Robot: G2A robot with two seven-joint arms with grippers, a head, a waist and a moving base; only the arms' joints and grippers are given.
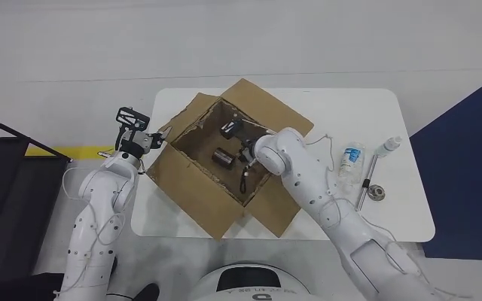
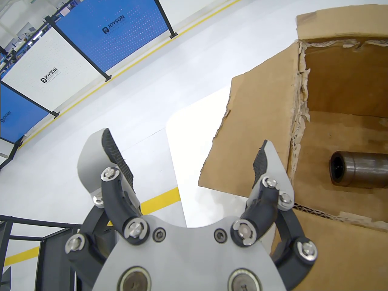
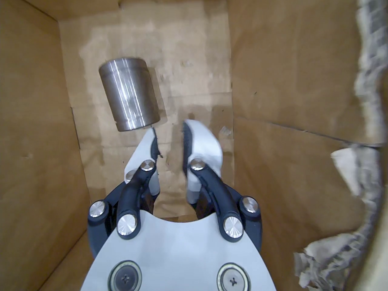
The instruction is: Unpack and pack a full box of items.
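Noted a box (image 1: pixel 197 190) of matt brown corrugated cardboard, torn rough and fibrous along its edges. Found a cylinder (image 3: pixel 128 93) of smooth, polished grey metal with bright glints. Saw a table (image 1: pixel 392 218) smooth and white, a bottle (image 1: pixel 350 158) of clear plastic.

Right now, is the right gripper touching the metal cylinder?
Cannot tell. Right wrist view: right gripper fingertip meets metal cylinder edge; depth unclear.

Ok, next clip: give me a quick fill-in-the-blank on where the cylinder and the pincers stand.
1. The metal cylinder lies on the floor of the cardboard ____.
2. The right pincer, close beside the cylinder, holds ____.
3. The left pincer has its jaws wide ____.
Missing: box; nothing; open.
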